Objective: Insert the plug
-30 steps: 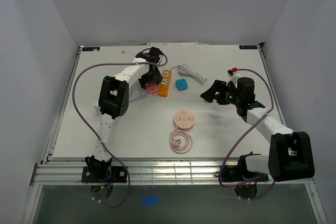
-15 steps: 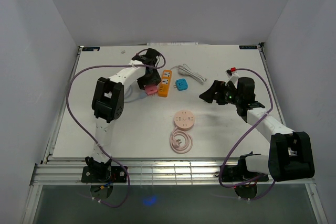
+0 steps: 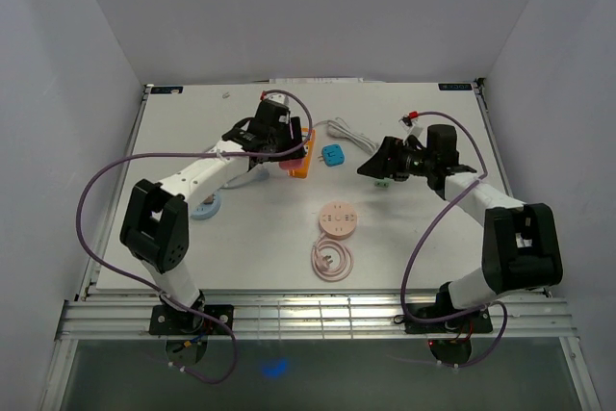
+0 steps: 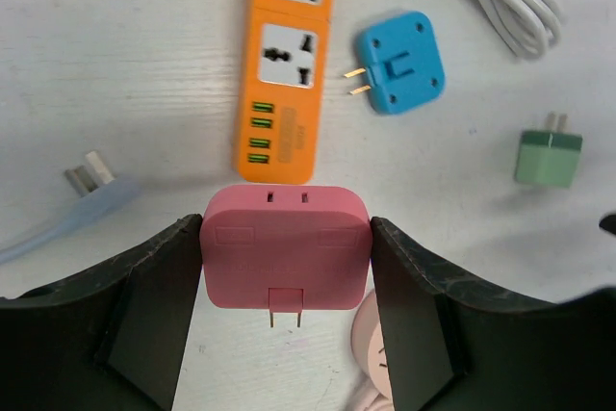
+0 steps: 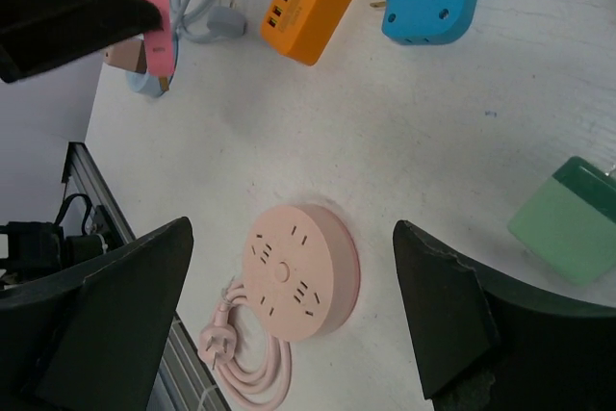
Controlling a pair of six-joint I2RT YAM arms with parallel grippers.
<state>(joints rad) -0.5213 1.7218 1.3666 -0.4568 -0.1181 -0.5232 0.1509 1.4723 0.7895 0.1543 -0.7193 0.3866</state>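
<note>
My left gripper [image 3: 289, 153] is shut on a pink plug adapter [image 4: 285, 247], held by its two sides above the table with its two prongs pointing to the bottom of the left wrist view. It hangs just short of the USB end of the orange power strip [image 4: 289, 64], which also shows in the top view [image 3: 303, 153]. The held plug shows in the right wrist view [image 5: 154, 16]. My right gripper [image 3: 371, 168] is open and empty, above the table, behind and to the right of the round pink socket [image 5: 303, 271] with its coiled cord.
A blue adapter [image 4: 399, 63] lies right of the strip. A green adapter [image 4: 549, 156] lies near the right gripper. A white cable [image 3: 351, 134] lies behind them, and a light blue plug and cord [image 4: 87, 175] lie to the left.
The left arm has swung and carried the pink plug to the right, up over the near end of the orange strip. The right gripper has moved slightly farther back and left.
</note>
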